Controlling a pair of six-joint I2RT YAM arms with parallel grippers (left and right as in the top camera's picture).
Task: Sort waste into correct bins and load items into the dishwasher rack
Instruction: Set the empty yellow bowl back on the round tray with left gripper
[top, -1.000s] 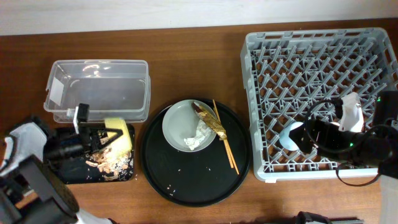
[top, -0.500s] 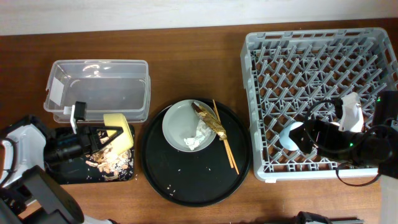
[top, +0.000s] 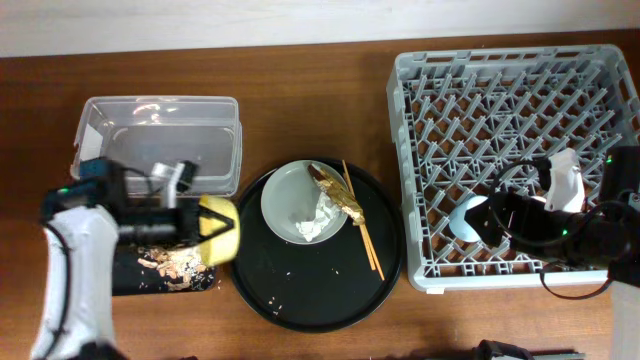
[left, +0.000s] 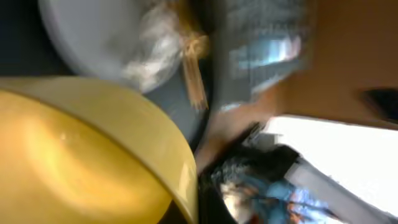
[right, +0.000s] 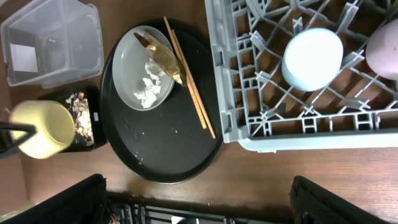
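Your left gripper (top: 192, 222) is clamped on the small yellow bowl (top: 221, 229) at the right end of the shallow black rectangular tray (top: 122, 276). Your right gripper is open.

The left arm (top: 72, 262) rises from the near-left corner and bends at the wrist, so the left gripper (top: 197, 222) points rightward. Its jaws are clamped on the rim of the yellow bowl (top: 222, 228). The right arm (top: 592, 235) is held high, and the right gripper (top: 497, 222) points leftward with its fingers (right: 62, 202) spread wide.
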